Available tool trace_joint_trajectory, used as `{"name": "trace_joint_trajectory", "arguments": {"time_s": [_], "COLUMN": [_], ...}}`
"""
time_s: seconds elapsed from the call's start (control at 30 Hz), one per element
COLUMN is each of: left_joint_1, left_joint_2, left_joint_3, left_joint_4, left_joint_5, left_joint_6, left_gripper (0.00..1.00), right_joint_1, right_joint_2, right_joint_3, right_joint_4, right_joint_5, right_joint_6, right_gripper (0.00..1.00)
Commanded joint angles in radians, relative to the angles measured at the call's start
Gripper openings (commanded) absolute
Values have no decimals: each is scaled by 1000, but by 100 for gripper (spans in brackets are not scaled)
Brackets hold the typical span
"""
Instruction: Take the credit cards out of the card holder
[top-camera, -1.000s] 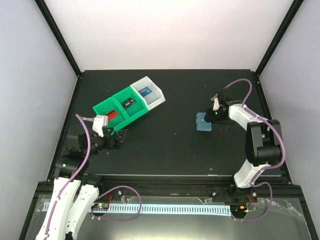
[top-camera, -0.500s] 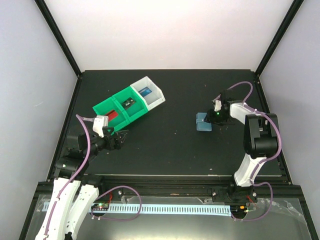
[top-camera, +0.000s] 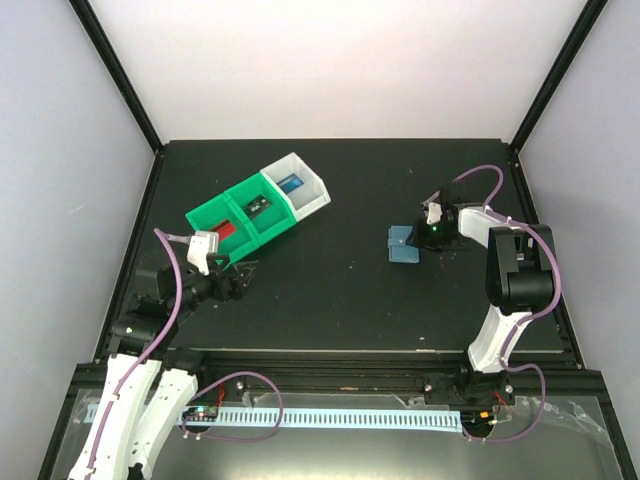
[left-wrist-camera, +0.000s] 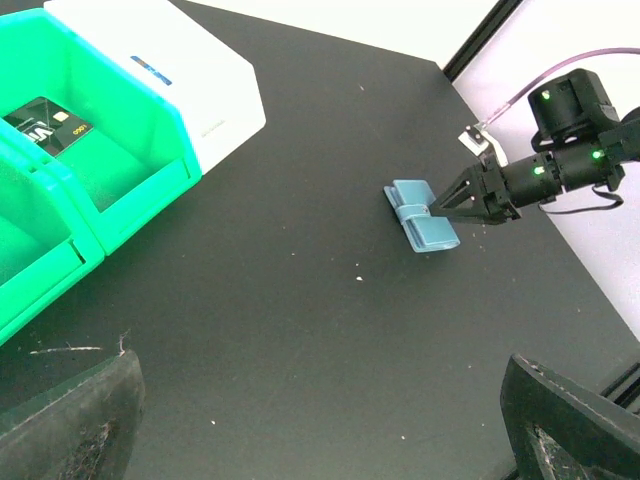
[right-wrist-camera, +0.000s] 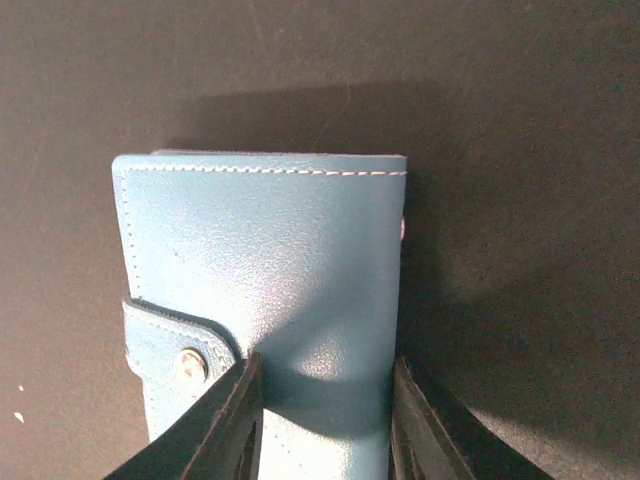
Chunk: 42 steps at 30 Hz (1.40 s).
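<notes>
My right jaws stand partly open, tips on the near end of the blue card holder (right-wrist-camera: 262, 250); I cannot tell whether they grip it. The holder lies flat on the worktop (top-camera: 330, 300). My left jaws gape wide, empty.

A pale blue, stitched card holder (right-wrist-camera: 260, 250) with a snap strap lies flat and folded on the black surface (top-camera: 330, 290), right of centre. Well apart to the left, a red card (top-camera: 226, 229) lies in the left green bin (top-camera: 201, 216), a black card (top-camera: 256, 205) in the middle green bin (top-camera: 241, 188), and a blue card (top-camera: 291, 184) in the white bin (top-camera: 316, 196).
</notes>
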Motion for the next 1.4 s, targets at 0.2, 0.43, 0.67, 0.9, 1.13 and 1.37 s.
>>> {"name": "trace_joint_trajectory", "arguments": {"time_s": [0.2,0.43,0.67,0.9,1.13,1.37], "left_joint_1": [-7,-52,-152,-223,-312,-394], "left_joint_2": [2,82,103,198,321,503], "left_joint_3": [6,35,-25,-158,-181,-136], "left_joint_4": [-5,-46,57,316,470,511], "left_joint_5": [37,105,79,227,218,150], "left_joint_6": [17,19,-102,-265,-322,-288], "left_gripper": [99,90,85,79,69,61], "right_joint_1": [20,129,329,542,676,761], "right_joint_2": [-87,-223,-386,-492,-513,-519], "right_joint_3": [-116,-252,-374,-373,-339,-326], "right_joint_4": [127,242,362,483,524,547], "right_joint_5": [-120,-140,-164,-97,-69,-42], "right_joint_6": [23,99,262,471,545,557], "right_gripper": [9,1,1,1,1,1]}}
